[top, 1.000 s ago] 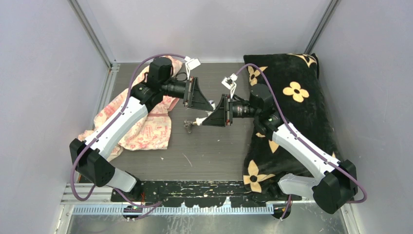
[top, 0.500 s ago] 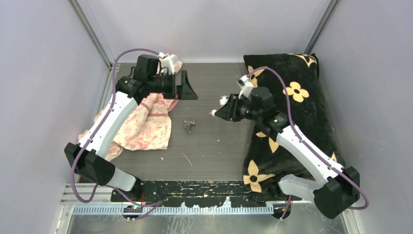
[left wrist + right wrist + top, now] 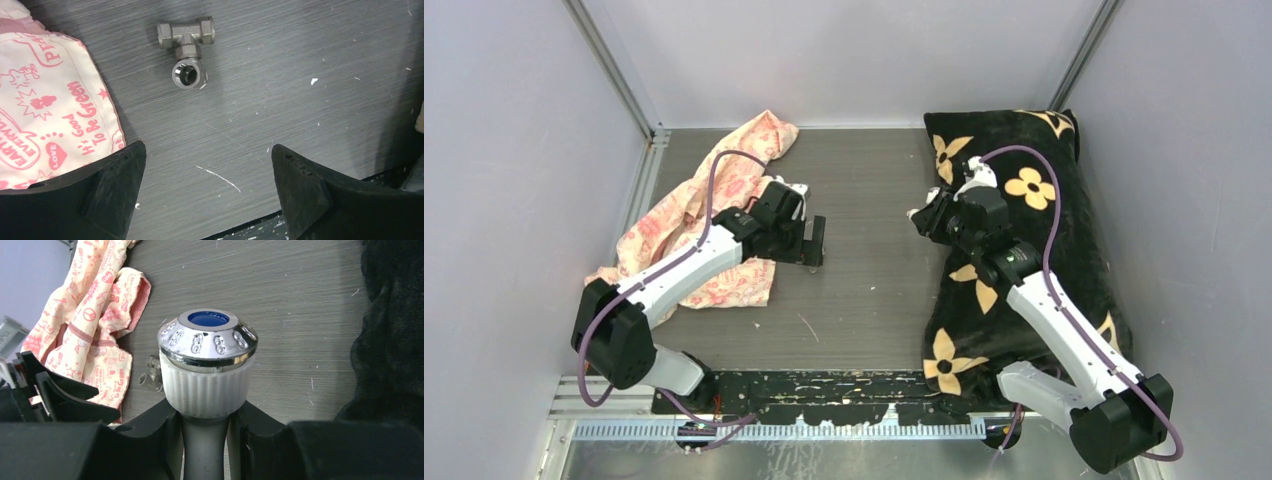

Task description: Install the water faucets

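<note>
The white tap (image 3: 206, 371), with its chrome knob and blue centre, stands upright between the fingers of my right gripper (image 3: 205, 412), which is shut on its grey stem. In the top view that gripper (image 3: 927, 217) hovers at the cushion's left edge. A small grey metal T-shaped fitting (image 3: 186, 49) lies on the dark table, also seen past the tap as a small fitting (image 3: 151, 378). My left gripper (image 3: 206, 150) hangs open above the table, short of the fitting, nothing between its fingers. From above, the left gripper (image 3: 810, 243) hides the fitting.
A pink printed cloth (image 3: 709, 215) lies crumpled at the left, its edge close to the left finger (image 3: 107, 192). A black cushion with yellow flowers (image 3: 1034, 240) fills the right side. Grey walls close in the table on three sides.
The left gripper opened, swung away to the back left, then came down over the fitting. The right arm drew back toward the cushion with the tap in its grip.
</note>
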`<state>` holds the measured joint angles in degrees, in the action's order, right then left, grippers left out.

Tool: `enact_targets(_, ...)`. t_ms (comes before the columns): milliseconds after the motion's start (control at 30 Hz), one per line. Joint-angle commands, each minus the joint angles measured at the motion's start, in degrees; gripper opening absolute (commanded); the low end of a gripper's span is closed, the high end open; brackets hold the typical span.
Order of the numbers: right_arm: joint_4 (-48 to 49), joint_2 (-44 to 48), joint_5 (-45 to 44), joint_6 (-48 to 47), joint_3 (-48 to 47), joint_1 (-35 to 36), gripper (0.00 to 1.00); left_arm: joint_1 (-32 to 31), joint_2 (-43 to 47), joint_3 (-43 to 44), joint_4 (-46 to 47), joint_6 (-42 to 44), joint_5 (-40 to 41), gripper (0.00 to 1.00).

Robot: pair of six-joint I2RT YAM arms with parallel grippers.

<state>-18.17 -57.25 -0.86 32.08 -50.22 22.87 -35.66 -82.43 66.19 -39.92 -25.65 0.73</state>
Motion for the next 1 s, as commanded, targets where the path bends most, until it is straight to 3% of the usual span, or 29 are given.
enact_targets(0,4.4,0.5,-1.1,1.6,0.4,0.2,0.01,0.6,-0.5,-4.6,10.9,-6.4,0.8,0.90)
enact_targets(100,5.3,-0.4,0.0,2.5,0.6,0.2,0.01,0.6,-2.8,-7.3,16.0,-8.8,2.8,0.78)
enact_targets(400,5.3,-0.6,3.5,3.2,0.6,0.3,0.01,0.7,-12.9,-4.8,18.7,-8.8,3.3,0.72)
enact_targets(800,4.7,-0.5,4.7,2.8,0.9,0.3,0.01,1.3,-20.6,-1.9,21.4,-5.0,3.3,0.44)
enact_targets(867,4.2,-0.9,5.1,2.5,0.7,0.3,0.01,1.7,-21.1,-1.3,20.9,-4.5,3.3,0.37)
enact_targets(967,4.0,-1.5,6.6,1.8,0.6,0.3,0.01,2.1,-21.3,-0.6,19.9,-3.7,2.9,0.15)
